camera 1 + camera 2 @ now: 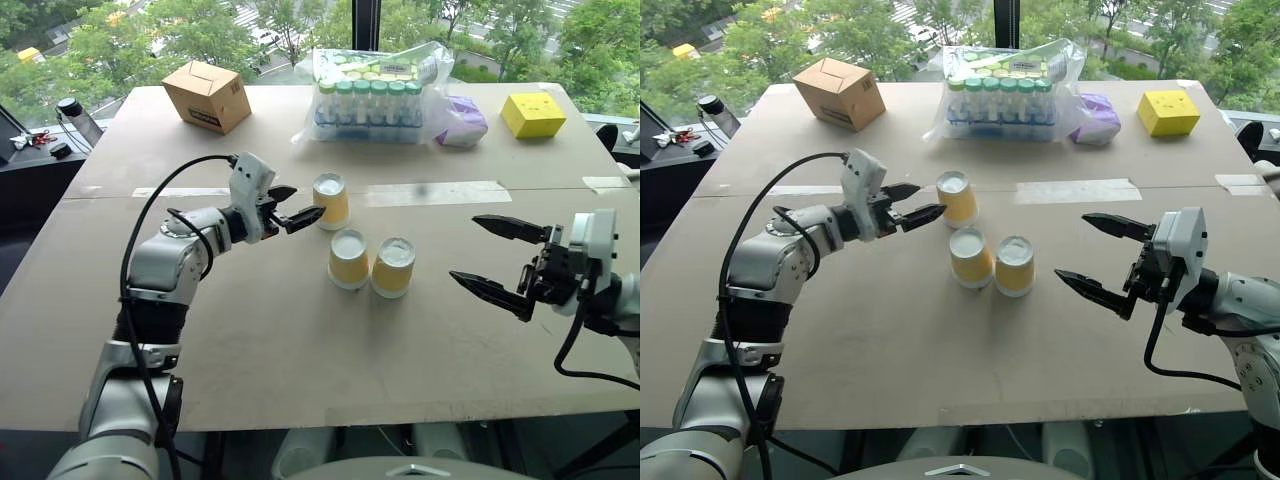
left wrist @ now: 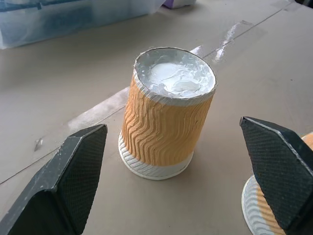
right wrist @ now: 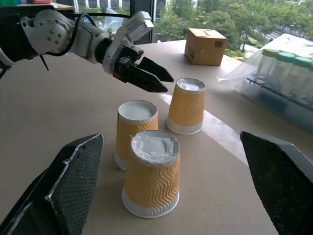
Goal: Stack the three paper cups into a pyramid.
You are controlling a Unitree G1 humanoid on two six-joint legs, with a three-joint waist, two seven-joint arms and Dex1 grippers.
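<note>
Reaching for far cup: left gripper (image 1: 290, 205) hovers beside the lone cup (image 1: 331, 200), jaws spread wide and holding nothing; the cup stands between the fingers in the left wrist view, not yet touched.
Cup layout: all three paper cups stand upside down, white bases up. Two of them, near-left cup (image 1: 348, 259) and near-right cup (image 1: 393, 266), touch side by side at table centre; the lone cup sits at about 11 o'clock from that pair, apart from it.
Right gripper (image 1: 510, 262): fully open, empty, at 3 o'clock from the pair, well apart.
Risk, crushing: thin ribbed paper walls probably buckle if the jaws close hard.
Risk, tipping: a fingertip catching the cup's side before closing could knock it over toward the bag of vials (image 1: 375, 95) at 12 o'clock.
Risk, base scatter: carrying the cup low could nudge the pair apart, leaving no seat for the top.
Risk, off-centre placing: set on one base only, it likely slides off.
</note>
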